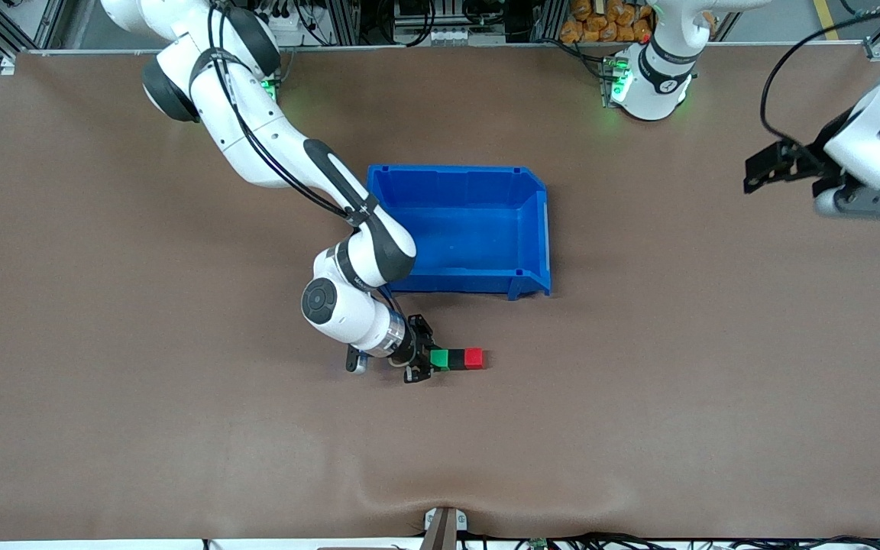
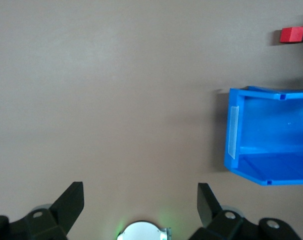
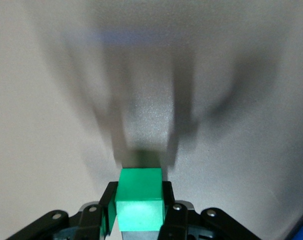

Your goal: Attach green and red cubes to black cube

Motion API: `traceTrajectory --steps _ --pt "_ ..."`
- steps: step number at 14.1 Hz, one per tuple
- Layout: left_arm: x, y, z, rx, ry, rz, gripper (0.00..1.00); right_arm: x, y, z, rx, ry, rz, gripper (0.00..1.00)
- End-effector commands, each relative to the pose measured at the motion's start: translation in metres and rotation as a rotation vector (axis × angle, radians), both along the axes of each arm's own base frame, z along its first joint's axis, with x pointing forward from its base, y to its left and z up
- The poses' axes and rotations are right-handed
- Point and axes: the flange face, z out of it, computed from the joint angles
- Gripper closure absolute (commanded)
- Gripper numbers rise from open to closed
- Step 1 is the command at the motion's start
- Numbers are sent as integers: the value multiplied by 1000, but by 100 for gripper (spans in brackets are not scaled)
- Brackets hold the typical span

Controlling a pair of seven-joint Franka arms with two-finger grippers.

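- Table [image 1: 104, 428]: one, covered in a matte brown mat that fills nearly the whole front frame; a slight ripple shows at bottom centre.
- Arms: two, glossy white shells with black joints. The right arm comes in from the upper left of the front frame and reaches down to centre; the left arm waits at the upper right edge.
- Bin [image 1: 532, 229]: one, bright blue moulded plastic, rectangular with one low sloped side, just above centre frame.
- Left gripper [image 2: 140, 199]: black, angular fingers spread wide apart with nothing between them, up over the left arm's end of the table.
- Right gripper [image 1: 423, 357]: black, low at the table below the bin, fingers opening at the green cube's sides.
- Cubes: three, small and equal, smooth and plain, in one touching row just below centre of the front frame, nearer the camera than the bin.
- Green cube [image 1: 439, 358], at the gripper end of the row.
- Black cube [image 1: 456, 358], matte, in the middle, touching both neighbours.
- Red cube [image 1: 473, 357], at the free end of the row.
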Motion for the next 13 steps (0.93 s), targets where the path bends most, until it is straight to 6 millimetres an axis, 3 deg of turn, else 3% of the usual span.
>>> traceTrajectory --steps 1,3,8,10,13 --pt "-15 7 12 36 0 -49 0 3 4 -2 -3 -9 -7 0" --pt "-15 17 15 56 10 -87 0 6 -2 0 -21 -17 8 0" --pt "-19 18 24 44 16 -73 0 13 -10 7 -78 -72 43 0" --pt "-21 18 28 28 22 -63 0 27 -32 11 -75 -79 11 0" --pt "-21 14 28 1 25 -6 0 37 -48 14 -72 -81 -12 0"
